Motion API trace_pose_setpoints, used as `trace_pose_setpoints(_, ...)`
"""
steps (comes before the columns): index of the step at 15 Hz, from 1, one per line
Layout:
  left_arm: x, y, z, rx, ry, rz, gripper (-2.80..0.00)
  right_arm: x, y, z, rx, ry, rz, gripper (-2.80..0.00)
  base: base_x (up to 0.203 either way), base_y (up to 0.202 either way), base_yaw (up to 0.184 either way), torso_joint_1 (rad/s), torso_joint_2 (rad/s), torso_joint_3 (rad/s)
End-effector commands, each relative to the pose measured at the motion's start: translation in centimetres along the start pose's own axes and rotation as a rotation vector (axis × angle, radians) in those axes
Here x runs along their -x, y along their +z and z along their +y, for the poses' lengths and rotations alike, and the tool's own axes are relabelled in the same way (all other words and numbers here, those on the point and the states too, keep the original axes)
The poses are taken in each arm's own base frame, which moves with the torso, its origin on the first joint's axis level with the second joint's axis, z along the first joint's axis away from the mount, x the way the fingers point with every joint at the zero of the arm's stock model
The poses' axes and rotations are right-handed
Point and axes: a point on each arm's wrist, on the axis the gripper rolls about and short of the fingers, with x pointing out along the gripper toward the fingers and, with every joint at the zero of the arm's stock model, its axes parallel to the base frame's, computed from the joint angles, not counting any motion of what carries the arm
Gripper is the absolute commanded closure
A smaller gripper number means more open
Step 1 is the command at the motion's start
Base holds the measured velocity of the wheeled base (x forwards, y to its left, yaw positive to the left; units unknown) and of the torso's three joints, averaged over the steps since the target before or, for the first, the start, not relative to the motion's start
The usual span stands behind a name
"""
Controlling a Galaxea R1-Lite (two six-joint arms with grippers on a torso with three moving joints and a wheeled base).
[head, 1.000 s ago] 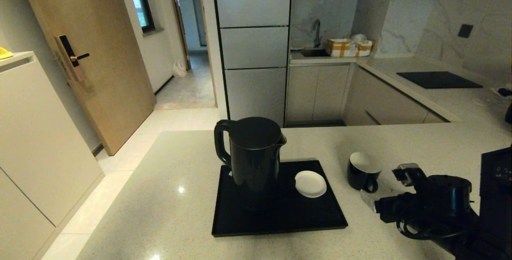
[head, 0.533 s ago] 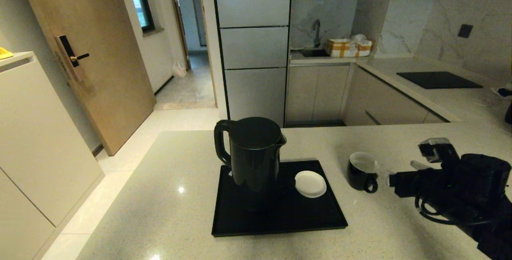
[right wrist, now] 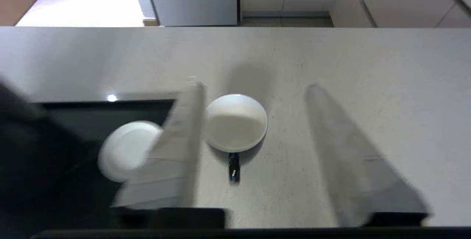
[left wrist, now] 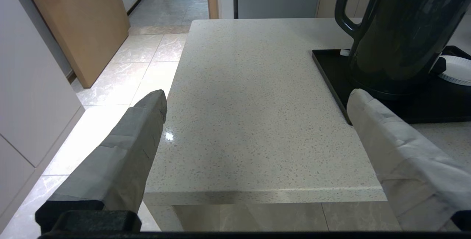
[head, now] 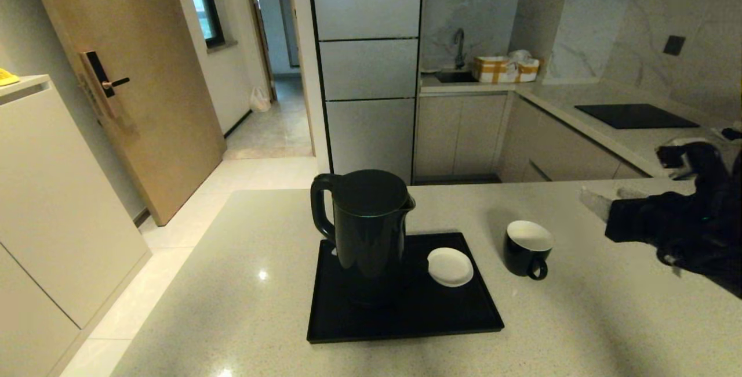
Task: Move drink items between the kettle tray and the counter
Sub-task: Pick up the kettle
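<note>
Right claw (head: pixel 629 182) above cup (head: pixel 526 247), empty

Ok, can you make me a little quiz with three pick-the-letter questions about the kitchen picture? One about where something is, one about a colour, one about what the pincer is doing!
1. Where does the black cup stand?
A. on the tray
B. on the counter beside the tray
C. on the saucer

2. What colour is the cup inside?
A. white
B. red
C. black

3. What is the right pincer doing?
A. squeezing the cup
B. holding the kettle
C. open, holding nothing

Answers:
1 B: the cup sits on the counter, apart from the tray, where the kettle and saucer stand.
2 A: its inside shows white in the head and right wrist views.
3 C: the right pincer is raised above the cup, fingers apart, touching nothing.
</note>
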Motion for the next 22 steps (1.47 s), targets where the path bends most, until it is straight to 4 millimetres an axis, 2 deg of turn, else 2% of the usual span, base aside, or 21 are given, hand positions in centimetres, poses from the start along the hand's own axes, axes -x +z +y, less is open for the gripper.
trace_pose_setpoints(1, 0.0, 0.0, 0.0, 0.000, 0.000, -0.001, -2.80, 6.2, 3.4, -0.3, -0.004, 0.005, -0.066, 0.00, 0.000, 0.000, 0.000, 0.000, 0.00, 0.000)
trace_pose_setpoints(4, 0.0, 0.0, 0.0, 0.000, 0.000, -0.001, -2.80, 12.4, 4.2, -1.1, -0.007, -0.044, -0.065, 0.00, 0.000, 0.000, 0.000, 0.000, 0.00, 0.000)
trace_pose_setpoints(5, 0.0, 0.0, 0.0, 0.000, 0.000, -0.001, -2.80, 15.2, 4.1, -1.6, -0.009, -0.066, -0.064, 0.00, 0.000, 0.000, 0.000, 0.000, 0.00, 0.000)
trace_pose_setpoints(7, 0.0, 0.0, 0.0, 0.000, 0.000, -0.001, -2.80, 21.7, 3.3, -2.5, -0.024, -0.124, -0.075, 0.00, 0.000, 0.000, 0.000, 0.000, 0.00, 0.000)
trace_pose_setpoints(10, 0.0, 0.0, 0.0, 0.000, 0.000, -0.001, -2.80, 31.5, 0.8, -3.7, -0.051, -0.250, -0.052, 0.00, 0.000, 0.000, 0.000, 0.000, 0.00, 0.000)
trace_pose_setpoints(11, 0.0, 0.0, 0.0, 0.000, 0.001, -0.001, -2.80, 34.0, 0.3, -4.0, -0.087, -0.304, -0.050, 0.00, 0.000, 0.000, 0.000, 0.000, 0.00, 0.000)
trace_pose_setpoints(13, 0.0, 0.0, 0.0, 0.000, 0.001, 0.000, -2.80, 37.1, 0.1, -4.3, -0.157, -0.372, -0.035, 0.00, 0.000, 0.000, 0.000, 0.000, 0.00, 0.000)
trace_pose_setpoints(15, 0.0, 0.0, 0.0, -0.002, 0.000, -0.001, -2.80, 38.2, 0.5, -3.2, -0.164, -0.435, -0.016, 0.00, 0.000, 0.000, 0.000, 0.000, 0.00, 0.000)
trace_pose_setpoints(16, 0.0, 0.0, 0.0, 0.000, 0.000, -0.001, -2.80, 38.6, -0.1, -2.6, -0.133, -0.387, -0.018, 0.00, 0.000, 0.000, 0.000, 0.000, 0.00, 0.000)
trace_pose_setpoints(18, 0.0, 0.0, 0.0, 0.000, 0.000, -0.001, -2.80, 39.8, -3.4, -1.9, -0.073, -0.249, -0.090, 0.00, 0.000, 0.000, 0.000, 0.000, 0.00, 0.000)
trace_pose_setpoints(19, 0.0, 0.0, 0.0, -0.001, 0.000, -0.001, -2.80, 39.2, -5.3, -1.7, -0.053, -0.197, -0.107, 0.00, 0.000, 0.000, 0.000, 0.000, 0.00, 0.000)
trace_pose_setpoints(20, 0.0, 0.0, 0.0, -0.001, 0.000, -0.001, -2.80, 37.4, -6.7, -1.6, -0.048, -0.163, -0.091, 0.00, 0.000, 0.000, 0.000, 0.000, 0.00, 0.000)
trace_pose_setpoints(22, 0.0, 0.0, 0.0, 0.000, 0.000, 0.001, -2.80, 33.2, -7.8, -1.6, -0.070, -0.122, -0.102, 0.00, 0.000, 0.000, 0.000, 0.000, 0.00, 0.000)
